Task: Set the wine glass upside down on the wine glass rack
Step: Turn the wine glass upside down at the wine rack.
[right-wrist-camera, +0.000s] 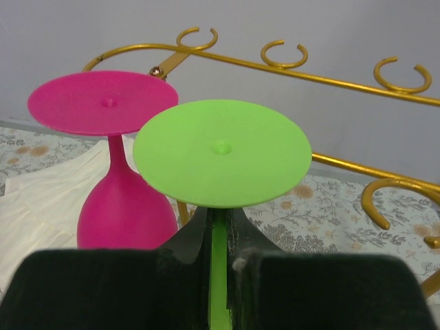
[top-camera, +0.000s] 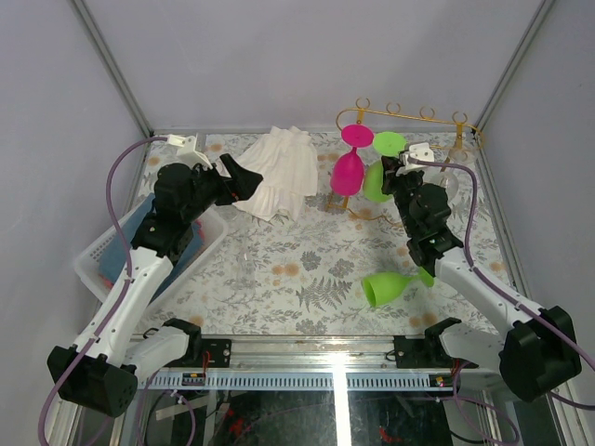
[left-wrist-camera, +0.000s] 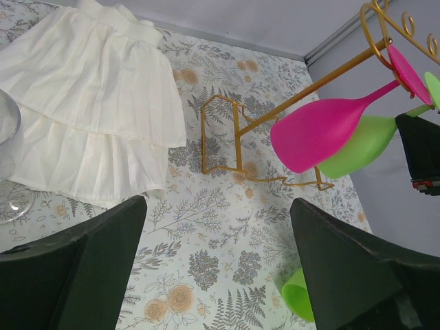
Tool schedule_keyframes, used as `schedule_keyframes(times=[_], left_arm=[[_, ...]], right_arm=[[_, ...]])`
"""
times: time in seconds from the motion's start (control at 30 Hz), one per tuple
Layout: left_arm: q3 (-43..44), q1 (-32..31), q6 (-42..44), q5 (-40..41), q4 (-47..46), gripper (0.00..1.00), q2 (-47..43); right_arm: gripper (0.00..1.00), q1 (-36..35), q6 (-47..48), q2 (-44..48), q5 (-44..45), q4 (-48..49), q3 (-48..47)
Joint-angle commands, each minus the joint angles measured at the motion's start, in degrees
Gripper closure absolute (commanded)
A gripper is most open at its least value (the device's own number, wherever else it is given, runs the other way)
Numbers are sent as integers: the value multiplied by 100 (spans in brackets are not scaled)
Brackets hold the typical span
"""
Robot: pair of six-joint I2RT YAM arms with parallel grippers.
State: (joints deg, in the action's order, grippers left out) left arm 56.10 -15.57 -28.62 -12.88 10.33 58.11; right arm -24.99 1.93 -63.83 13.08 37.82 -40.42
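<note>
The right wrist view is giving the closest look at the grip. The right gripper [right-wrist-camera: 218, 230] is clamping its two dark fingers together on the thin stem of a green wine glass [right-wrist-camera: 221, 152], which is hanging upside down with its round foot uppermost. Just beside it on the left, a pink wine glass [right-wrist-camera: 103, 102] is hanging upside down too. The curled loops of the gold wine glass rack [right-wrist-camera: 275, 65] are showing behind both feet. Whether the green foot is resting on a rail cannot be told from here.

The left wrist view is showing what that camera is missing: the rack's wire base standing on the floral table [left-wrist-camera: 206, 261], and the green bowl sitting behind the pink one, touching or nearly so. It is also showing a second green wine glass [left-wrist-camera: 297, 295] low on the table, a white pleated cloth [left-wrist-camera: 89, 103] spread out, and a clear glass [left-wrist-camera: 7, 165] at the left edge. The left gripper [left-wrist-camera: 220, 275] is hovering with its fingers wide apart, holding nothing.

Only the top view is taking in both arms at once. There the second green glass is lying on its side near the right arm, and a white plastic basket [top-camera: 98, 255] is sitting under the left arm.
</note>
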Motion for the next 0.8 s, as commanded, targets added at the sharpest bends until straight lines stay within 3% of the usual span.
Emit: schedule_keyframes(times=[0.0, 0.3, 0.4, 0.67, 0.77], left_arm=[[-59, 59, 67, -66, -273, 14, -67], [-55, 72, 76, -32, -259, 14, -65], [-55, 90, 76, -15, -251, 14, -59], [-51, 112, 85, 3, -234, 14, -46], [-52, 124, 83, 9, -233, 14, -40]], right_arm=[[100, 26, -120, -78, 227, -25, -355], [93, 27, -253, -151, 380, -272, -242], [76, 27, -296, -126, 473, -336, -201], [47, 22, -257, 298, 193, -938, -230], [41, 30, -276, 581, -1, -1211, -180]])
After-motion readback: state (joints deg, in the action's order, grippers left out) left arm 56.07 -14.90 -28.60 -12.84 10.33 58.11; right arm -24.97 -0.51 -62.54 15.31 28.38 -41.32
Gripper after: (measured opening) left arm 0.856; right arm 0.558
